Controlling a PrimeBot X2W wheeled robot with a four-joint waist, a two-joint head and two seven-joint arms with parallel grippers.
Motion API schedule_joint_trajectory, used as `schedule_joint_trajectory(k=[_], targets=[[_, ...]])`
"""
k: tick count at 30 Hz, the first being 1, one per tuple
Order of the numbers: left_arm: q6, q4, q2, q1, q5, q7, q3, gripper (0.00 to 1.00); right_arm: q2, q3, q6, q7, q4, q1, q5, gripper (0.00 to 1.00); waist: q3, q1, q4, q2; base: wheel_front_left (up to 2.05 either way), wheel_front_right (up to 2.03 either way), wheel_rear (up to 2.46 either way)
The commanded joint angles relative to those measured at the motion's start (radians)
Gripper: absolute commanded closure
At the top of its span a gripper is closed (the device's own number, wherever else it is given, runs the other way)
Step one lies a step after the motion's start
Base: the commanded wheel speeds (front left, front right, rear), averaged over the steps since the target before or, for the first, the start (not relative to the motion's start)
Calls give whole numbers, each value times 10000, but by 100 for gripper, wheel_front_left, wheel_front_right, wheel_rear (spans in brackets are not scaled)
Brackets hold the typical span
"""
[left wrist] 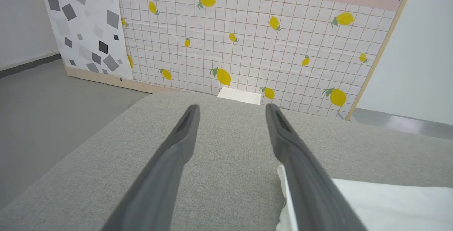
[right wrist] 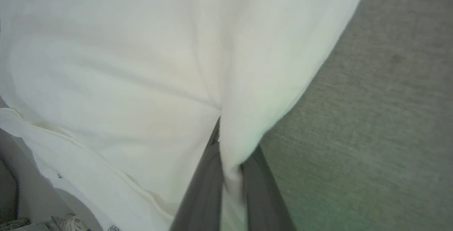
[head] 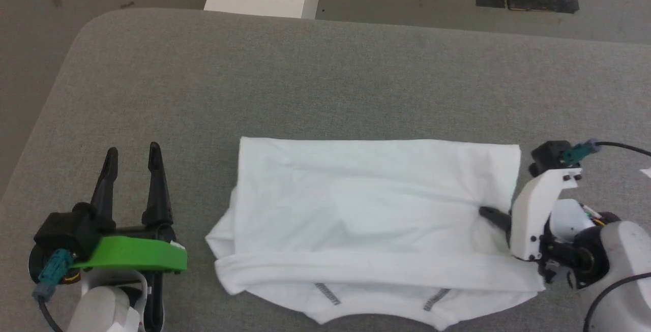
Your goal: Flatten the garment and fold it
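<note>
While lying folded in a wide rectangle near the front of the grey fabric-covered table [head: 305, 78], being pinched at the right edge between the closed dark fingers [right wrist: 203, 192] of the right gripper [head: 485, 212]: large white thin-fabric garment [head: 376, 200] with grey zigzag seams [head: 328, 294]. Sitting well apart at left, fingers spread, holding nothing: left gripper [head: 133, 156].

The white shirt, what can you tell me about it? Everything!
The shirt is white, thin and soft-looking. It lies folded into a wide rectangle on the grey table, slightly wrinkled. A folded band crosses its near side, with grey zigzag stitches near it. The right pincer is shut on its right edge.
</note>
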Motion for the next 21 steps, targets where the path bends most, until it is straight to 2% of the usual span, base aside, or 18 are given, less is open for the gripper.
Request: schedule_joint_trajectory(k=[1, 8, 12, 16, 21], targets=[[-66, 26, -53, 98, 132, -47, 41, 0, -401, -340, -27, 57, 183, 193, -230, 100, -35, 0, -41, -1, 0, 0, 0], [-215, 179, -182, 195, 277, -47, 27, 0, -1165, -1916, -27, 594, -32, 340, -1010, 100, -155, 0, -197, -1, 0, 0, 0], [-269, 237, -226, 265, 328, -47, 40, 0, -1447, -2451, -27, 1039, -405, 298, -1560, 100, -280, 0, -308, -1, 0, 0, 0], [-330, 344, -239, 371, 362, -47, 13, 0, -1657, -2403, -27, 1627, -1028, 301, -1870, 100, -521, 0, -394, -1, 0, 0, 0], [-360, 431, -287, 525, 366, -47, -28, 0, -1474, -1879, -27, 2313, -2348, 467, -1268, 100, -874, 0, -465, -1, 0, 0, 0]])
